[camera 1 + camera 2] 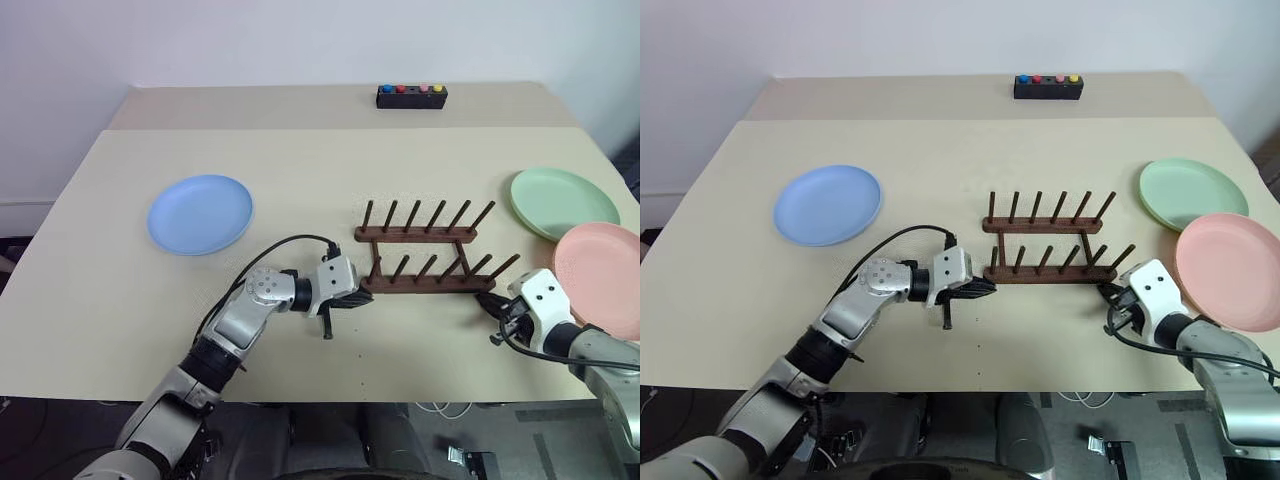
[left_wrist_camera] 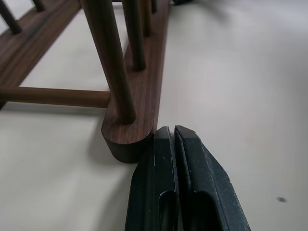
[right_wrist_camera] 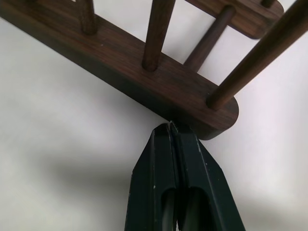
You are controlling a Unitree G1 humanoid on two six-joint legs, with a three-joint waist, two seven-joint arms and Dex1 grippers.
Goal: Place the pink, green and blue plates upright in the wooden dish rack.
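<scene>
Wooden dish rack [image 1: 425, 255] sits centre frame, empty. Left gripper [image 2: 174, 137] and right gripper [image 3: 171, 127], fingers pressed together, touch its near rail's ends. Blue plate [image 1: 200, 213] lies left; green plate [image 1: 563, 202] and pink plate [image 1: 602, 276] lie right.

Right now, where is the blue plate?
In the left eye view the blue plate lies flat on the table's left side, alone, well left of the wooden dish rack, far from the green and pink plates.

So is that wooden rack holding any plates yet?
Empty. The wooden rack shows bare pegs; the blue, green and pink plates lie flat on the table.
</scene>
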